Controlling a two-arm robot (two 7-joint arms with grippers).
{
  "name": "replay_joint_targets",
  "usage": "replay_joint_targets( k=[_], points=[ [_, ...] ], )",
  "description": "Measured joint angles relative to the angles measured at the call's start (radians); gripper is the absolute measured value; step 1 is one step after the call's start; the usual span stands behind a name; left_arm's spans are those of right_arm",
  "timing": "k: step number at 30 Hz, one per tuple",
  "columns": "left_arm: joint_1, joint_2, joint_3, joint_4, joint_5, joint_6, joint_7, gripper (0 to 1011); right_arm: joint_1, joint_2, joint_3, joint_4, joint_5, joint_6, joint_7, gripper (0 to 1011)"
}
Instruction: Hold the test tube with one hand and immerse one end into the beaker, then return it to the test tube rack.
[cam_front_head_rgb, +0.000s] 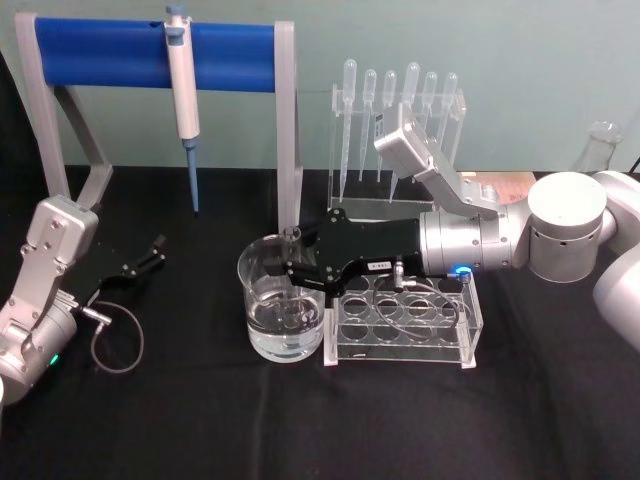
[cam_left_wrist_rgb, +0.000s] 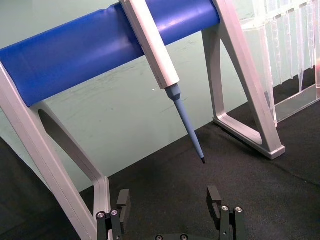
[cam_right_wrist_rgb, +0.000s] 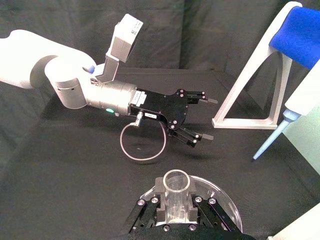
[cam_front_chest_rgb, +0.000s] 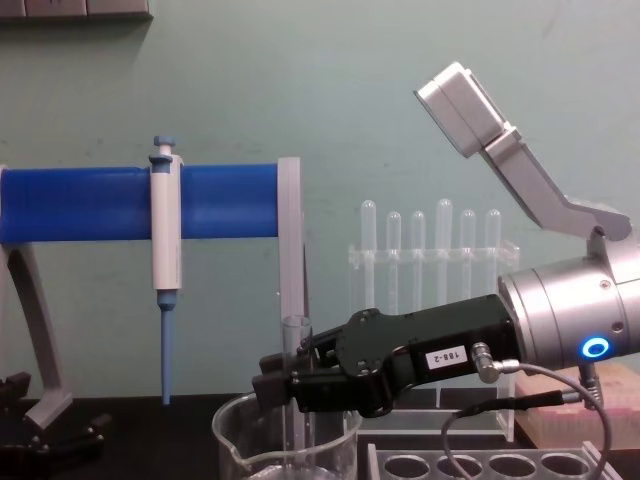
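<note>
Right end effector (cam_front_head_rgb: 296, 262), the black two-jaw one on the silver wrist, is clamped on the long, narrow clear glass test tube (cam_front_chest_rgb: 293, 338). It's reaching in from the robot's right, roughly level, so the jaws pinch the tube from the side, a bit below its flared rim.

The tube's long axis is basically straight up and down. The rim pokes up above the jaws, and the rounded end hangs down inside the wide clear glass beaker (cam_front_head_rgb: 262, 322), below its rolled rim. There looks to be clear liquid low in the beaker, but I can't tell whether the tip actually reaches it.

What matters for the return trip is that the clear acrylic test tube rack (cam_front_head_rgb: 400, 345) sits just beside the beaker on the robot's right, pretty much under the right wrist, with its holes facing up. My guess is the tube has to come straight up clear of the beaker rim before it slides right, and it should stay vertical to drop into a hole.

Left end effector (cam_front_head_rgb: 150, 255) is parked well off to the left over the black desk (cam_front_head_rgb: 200, 420), jaws spread and holding nothing.
</note>
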Motion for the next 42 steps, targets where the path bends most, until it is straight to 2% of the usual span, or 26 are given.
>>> replay_joint_targets(
  k=[42],
  points=[
    [0.000, 0.000, 0.000, 0.000, 0.000, 0.000, 0.000, 1000, 0.000, 0.000, 0.000, 0.000, 0.000, 0.000, 0.000, 226]
  ],
)
